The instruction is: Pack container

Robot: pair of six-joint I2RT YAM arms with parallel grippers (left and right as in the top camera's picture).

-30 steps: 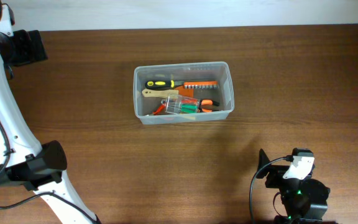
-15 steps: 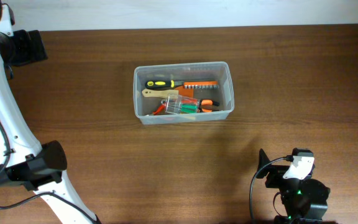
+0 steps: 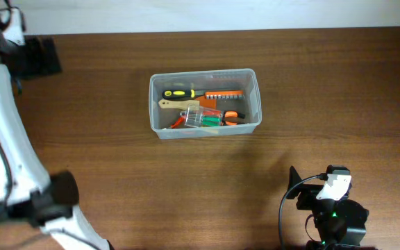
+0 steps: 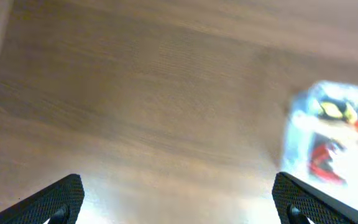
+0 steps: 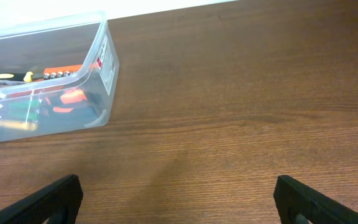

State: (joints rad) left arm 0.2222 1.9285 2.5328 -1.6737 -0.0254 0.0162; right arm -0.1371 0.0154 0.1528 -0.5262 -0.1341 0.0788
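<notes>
Container (image 3: 205, 104) sits on the table (image 3: 325, 83) just off centre toward 12 o'clock in the overhead, upright, no lid in sight. It holds a yellow-handled screwdriver (image 3: 178, 93), an orange bit rack (image 3: 225, 93), a wooden-handled tool (image 3: 175, 104) and a small clear case (image 3: 201, 118) lying on top of orange-handled tools. No loose items are visible on the wood, so packing looks done or close to it. Left gripper (image 4: 182, 205): jaws spread wide, nothing between them, moving far out at 10 o'clock in the overhead, well apart from the bin. Its wrist view is smeared, with the container only a blur at 3 o'clock. Right gripper (image 5: 179, 205): jaws also wide and empty, down at 5 o'clock in the overhead, with the bin's near corner at 10 o'clock in its own view, well apart. Risks, as a judgement: the bin is light plastic on smooth wood, so any arm sweep that clips the rim would shove or spin it. The clear case rides on top of the pile and could slide if the bin is bumped. An open finger passing low over the rim could hook it and tip the load.
</notes>
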